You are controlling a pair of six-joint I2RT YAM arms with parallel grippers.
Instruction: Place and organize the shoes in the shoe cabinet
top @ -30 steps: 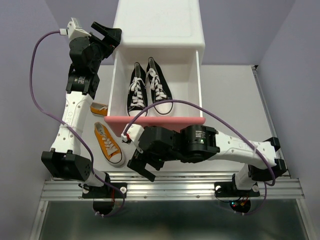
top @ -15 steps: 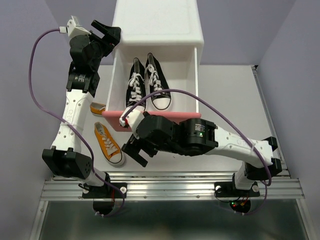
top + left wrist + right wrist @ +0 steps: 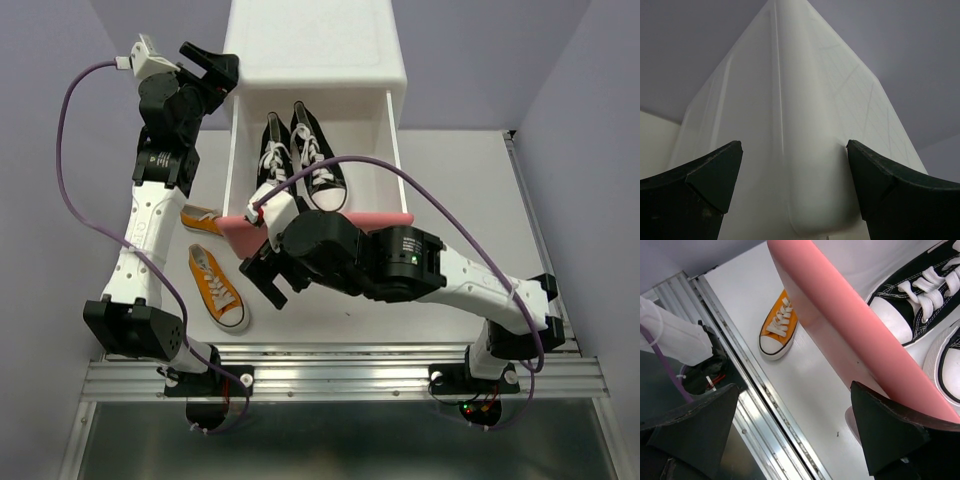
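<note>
The white shoe cabinet (image 3: 315, 40) stands at the back, one drawer pulled out, its pink front (image 3: 385, 218) partly behind my right arm. Two black sneakers (image 3: 272, 165) (image 3: 318, 160) lie side by side in the drawer. Two orange sneakers lie on the table to its left, one in full view (image 3: 216, 287), one (image 3: 198, 218) half hidden by the drawer. My left gripper (image 3: 215, 65) is open, straddling the cabinet's corner (image 3: 795, 150). My right gripper (image 3: 262, 280) is open against the drawer front (image 3: 840, 335), with an orange sneaker (image 3: 777, 327) and a black sneaker (image 3: 920, 295) in its view.
A metal rail (image 3: 340, 375) runs along the table's near edge and shows in the right wrist view (image 3: 755, 390). Purple cables loop over both arms. Grey walls close in at the back and sides.
My right arm has moved toward the cabinet and the drawer with the black sneakers has slid partway in. My left arm has not moved.
</note>
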